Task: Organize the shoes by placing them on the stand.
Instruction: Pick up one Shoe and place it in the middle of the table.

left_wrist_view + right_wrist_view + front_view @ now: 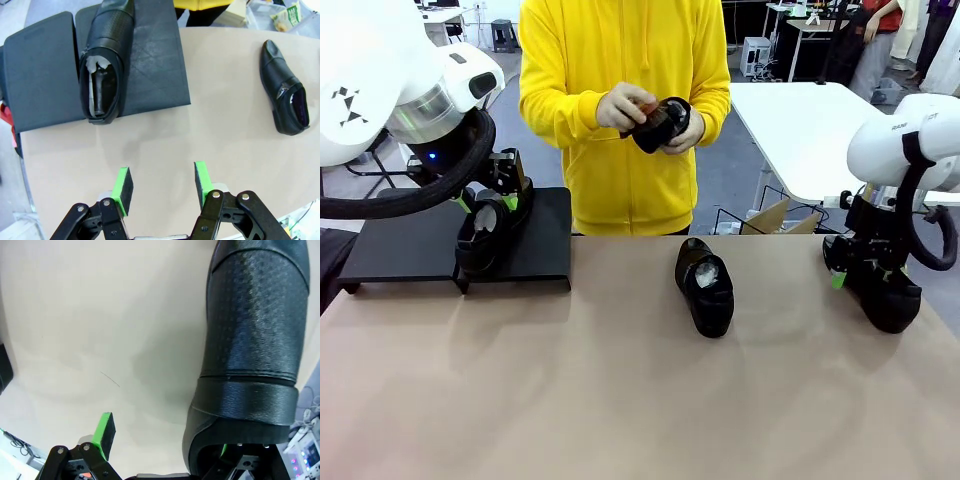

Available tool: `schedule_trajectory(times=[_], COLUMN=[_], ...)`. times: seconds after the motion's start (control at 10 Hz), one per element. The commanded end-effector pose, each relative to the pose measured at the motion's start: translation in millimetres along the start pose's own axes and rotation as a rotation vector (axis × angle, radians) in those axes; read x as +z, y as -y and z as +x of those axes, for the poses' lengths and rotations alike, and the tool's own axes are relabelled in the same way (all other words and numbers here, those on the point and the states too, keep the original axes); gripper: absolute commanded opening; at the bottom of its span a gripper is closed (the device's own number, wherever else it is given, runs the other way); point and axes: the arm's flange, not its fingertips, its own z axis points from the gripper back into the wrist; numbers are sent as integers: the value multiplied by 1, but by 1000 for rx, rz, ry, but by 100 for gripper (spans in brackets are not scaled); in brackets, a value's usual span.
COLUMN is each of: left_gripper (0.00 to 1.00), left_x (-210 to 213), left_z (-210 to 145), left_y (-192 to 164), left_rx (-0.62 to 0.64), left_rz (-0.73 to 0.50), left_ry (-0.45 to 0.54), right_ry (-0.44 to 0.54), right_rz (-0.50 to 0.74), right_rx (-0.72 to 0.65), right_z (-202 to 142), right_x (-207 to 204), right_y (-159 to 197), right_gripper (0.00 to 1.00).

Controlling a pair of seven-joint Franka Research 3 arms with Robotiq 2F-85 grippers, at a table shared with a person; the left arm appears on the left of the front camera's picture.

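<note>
One black shoe (485, 235) (105, 65) lies on the low black stand (545, 255) (45, 75), toe toward the person. My left gripper (490, 203) (162, 185) hangs over it, open, nothing between its green pads. A second shoe (705, 285) (285, 95) lies mid-table. At the right, my right gripper (870, 275) (165, 437) stands open around the heel of a third shoe (892, 298) (255, 340); one finger (105, 435) is well clear of it and the other reaches down into the shoe's opening. The person's hands hold a fourth shoe (662, 125).
The person in a yellow hoodie (620, 60) stands at the far edge, also holding a small reddish-brown brush (640, 108). A white table (800, 120) and a cardboard box (770, 215) sit behind at right. The near half of the brown tabletop (570, 400) is bare.
</note>
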Motion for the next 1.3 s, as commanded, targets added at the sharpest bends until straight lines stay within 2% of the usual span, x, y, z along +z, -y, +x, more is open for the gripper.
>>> schedule_trajectory(times=[0.0, 0.1, 0.5, 0.8, 1.2], left_gripper=[66, 66, 66, 66, 66], left_x=[1, 1, 1, 1, 1], left_z=[1, 1, 1, 1, 1], left_y=[-1, -1, -1, -1, -1], left_rx=[-1, -1, -1, -1, -1], left_rz=[14, 14, 14, 14, 14], left_ry=[12, 12, 12, 12, 12], right_ry=[31, 38, 45, 15, 32], right_rz=[4, -5, -16, -15, -20], right_rx=[6, 1, -24, -64, -108], right_z=[-8, -9, -9, -1, -9], right_x=[-1, -1, -1, -11, -3], right_y=[1, 3, 7, 16, 19], right_gripper=[94, 78, 0, 0, 0])
